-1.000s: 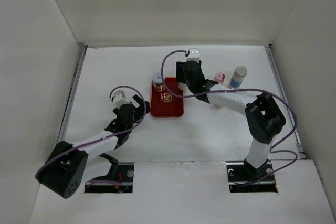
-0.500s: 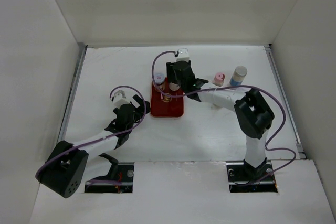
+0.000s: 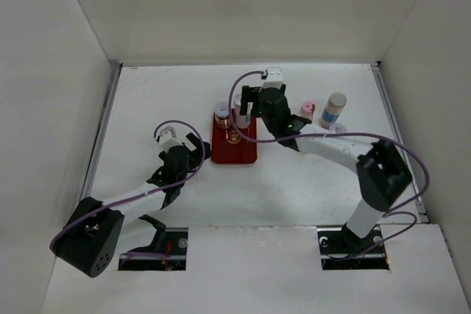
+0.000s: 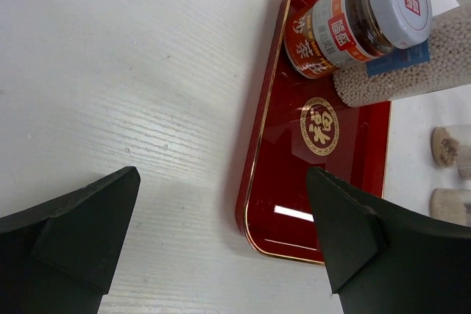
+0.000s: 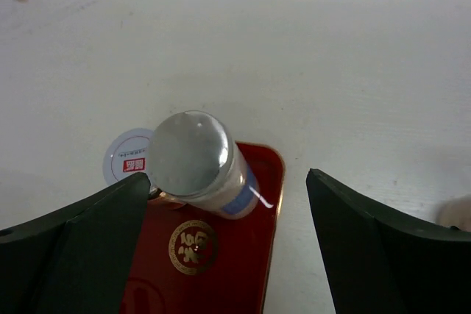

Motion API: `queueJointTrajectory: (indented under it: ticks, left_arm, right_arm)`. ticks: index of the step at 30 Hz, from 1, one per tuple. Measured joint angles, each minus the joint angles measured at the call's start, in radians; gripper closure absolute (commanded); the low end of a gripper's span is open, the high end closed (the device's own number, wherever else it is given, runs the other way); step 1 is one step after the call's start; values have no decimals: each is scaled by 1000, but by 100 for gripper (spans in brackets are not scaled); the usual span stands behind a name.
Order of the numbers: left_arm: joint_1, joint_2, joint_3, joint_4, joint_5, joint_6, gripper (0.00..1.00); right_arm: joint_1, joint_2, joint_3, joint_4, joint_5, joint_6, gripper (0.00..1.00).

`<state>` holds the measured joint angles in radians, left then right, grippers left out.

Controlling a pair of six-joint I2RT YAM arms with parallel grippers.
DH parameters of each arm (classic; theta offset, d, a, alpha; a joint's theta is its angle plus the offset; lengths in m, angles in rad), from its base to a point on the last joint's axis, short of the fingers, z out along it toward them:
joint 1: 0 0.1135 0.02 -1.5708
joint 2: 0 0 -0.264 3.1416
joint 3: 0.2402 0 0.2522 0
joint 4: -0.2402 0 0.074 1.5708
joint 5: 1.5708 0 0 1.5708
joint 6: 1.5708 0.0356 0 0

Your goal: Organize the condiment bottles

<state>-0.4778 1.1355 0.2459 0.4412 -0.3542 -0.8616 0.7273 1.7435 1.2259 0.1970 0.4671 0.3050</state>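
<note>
Red lacquered tray [image 3: 235, 152], gold-rimmed with a gold emblem at its centre, lies flat on the white bench [image 3: 147, 101] between the two arms.

Items on tray: two condiment bottles, both upright at the far end.
- The brown jar [image 4: 346, 23], with an orange label and a pale cap, is in the far-left corner.
- The silver-capped bottle [image 5: 195, 156], with white granules and a blue label, is just beside it on the right. Whether the two touch cannot be told.

Items off tray: the pink-capped bottle [image 3: 307, 110] and the grey-capped bottle [image 3: 335, 108] stand upright on the bench to the right of the tray, near each other and well apart from it.

Right tool [image 3: 249, 108]: positioned at the far end of the tray with its jaws spread wide. In the right wrist view the silver-capped bottle stands between the fingers. The right-hand finger is clear of it, while the left-hand finger lies close to the cap, and contact there cannot be confirmed. Nothing is pinched.

Left tool [image 4: 221, 178]: held low over the bench just left of the tray's near end, with its jaws spread and nothing between them.
</note>
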Motion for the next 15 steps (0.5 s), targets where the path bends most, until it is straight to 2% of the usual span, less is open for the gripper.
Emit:
queueJointTrajectory:
  ticks: [4,8,11,15]
  left_arm:
    - [0,0,-3,4,0,0,0]
    - [0,0,-3,4,4,-2,0]
    - [-2,0,-3,5,4,-3,0]
    - [-2,9,-3,8,9,-5,0]
  right_arm:
    - [-40,-243,-168,31,35,6,5]
    - [-137,-451,-359,38,103,23,3]
    - [-216,-513,-462,-6,135,44,2]
    - [-270,-483,-517,-71,122,68,3]
